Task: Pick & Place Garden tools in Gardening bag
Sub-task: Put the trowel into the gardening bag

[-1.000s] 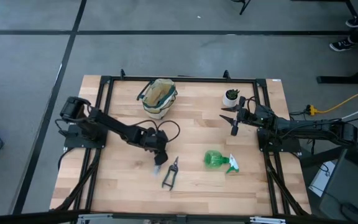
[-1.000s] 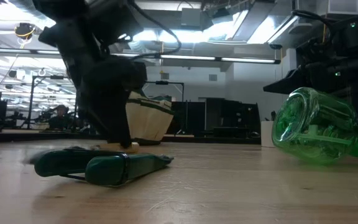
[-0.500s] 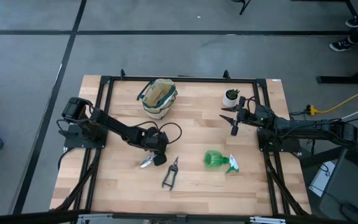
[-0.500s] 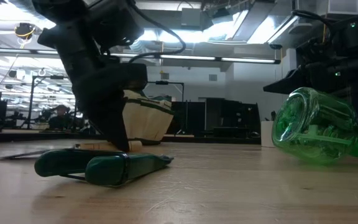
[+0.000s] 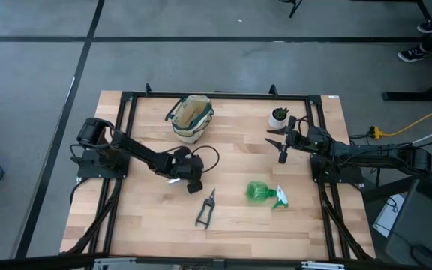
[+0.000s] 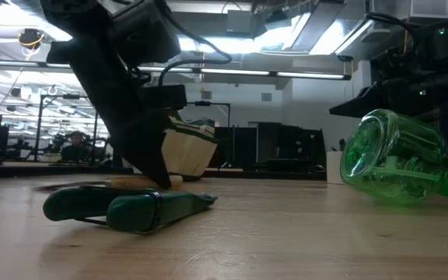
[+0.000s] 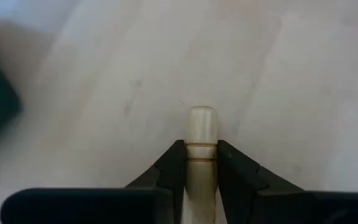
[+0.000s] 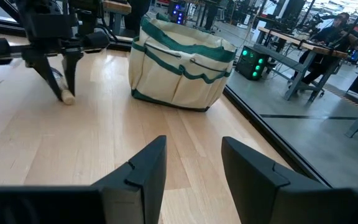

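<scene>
The left claw [image 5: 180,178] is clamped on the wooden handle of a trowel [image 7: 201,146], just above the tabletop [image 5: 238,225], near the gardening bag [image 5: 190,117]. Next it should carry it there. The right claw [image 8: 191,168], apart, waits at far right.

Table layout from my station, high view.

I see the beige canvas gardening bag with dark green trim [image 5: 190,117] at the far middle of the light wooden table [image 5: 148,225]; the small white-potted green plant [image 5: 279,116] sits far right. Near centre lie the black pruning shears [image 5: 205,208], with the translucent green spray bottle [image 5: 265,193] on its side to their right. The left gripper [image 5: 194,184], between bag and shears, clamps a wooden-handled trowel [image 5: 173,178]; the right gripper [image 5: 281,144], parted, sits just before the plant.
</scene>
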Motion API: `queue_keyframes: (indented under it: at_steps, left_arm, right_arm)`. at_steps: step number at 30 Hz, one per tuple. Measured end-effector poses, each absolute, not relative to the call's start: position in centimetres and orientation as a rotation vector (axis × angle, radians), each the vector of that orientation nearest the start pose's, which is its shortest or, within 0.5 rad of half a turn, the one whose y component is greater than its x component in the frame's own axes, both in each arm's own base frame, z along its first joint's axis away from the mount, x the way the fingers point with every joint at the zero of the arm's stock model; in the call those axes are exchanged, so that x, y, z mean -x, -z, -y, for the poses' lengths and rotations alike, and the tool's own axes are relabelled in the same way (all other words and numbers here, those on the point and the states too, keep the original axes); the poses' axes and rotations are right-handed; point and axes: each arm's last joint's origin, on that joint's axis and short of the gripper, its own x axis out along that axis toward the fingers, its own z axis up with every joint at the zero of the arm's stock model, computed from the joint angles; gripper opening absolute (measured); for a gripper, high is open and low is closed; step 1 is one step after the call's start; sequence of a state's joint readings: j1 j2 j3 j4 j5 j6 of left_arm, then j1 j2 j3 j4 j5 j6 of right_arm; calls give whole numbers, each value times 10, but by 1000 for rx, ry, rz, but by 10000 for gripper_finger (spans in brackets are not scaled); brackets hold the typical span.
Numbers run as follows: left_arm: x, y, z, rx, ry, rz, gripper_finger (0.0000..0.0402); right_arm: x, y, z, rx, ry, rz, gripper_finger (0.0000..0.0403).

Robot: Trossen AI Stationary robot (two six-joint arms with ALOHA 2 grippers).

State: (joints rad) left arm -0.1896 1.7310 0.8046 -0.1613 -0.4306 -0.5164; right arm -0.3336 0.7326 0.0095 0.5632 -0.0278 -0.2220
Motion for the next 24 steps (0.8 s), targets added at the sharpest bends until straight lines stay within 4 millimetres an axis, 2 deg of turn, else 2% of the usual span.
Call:
queue_keyframes:
  at_steps: [7, 15, 19, 24]
  left_arm:
    - [-311, -128, 35, 143, -455, -817, 70]
    - [-328, -140, 15, 194, -469, -628, 68]
    - [-337, -134, 11, 212, -453, -599, 68]
    - [-360, -122, 12, 187, -397, -609, 67]
  right_arm:
    - [-135, -147, 46, 191, 286, -191, 158]
    - [-135, -148, 46, 191, 286, -191, 158]
    - [-135, -148, 46, 191, 286, -190, 158]
    - [-135, -147, 46, 190, 286, -196, 158]
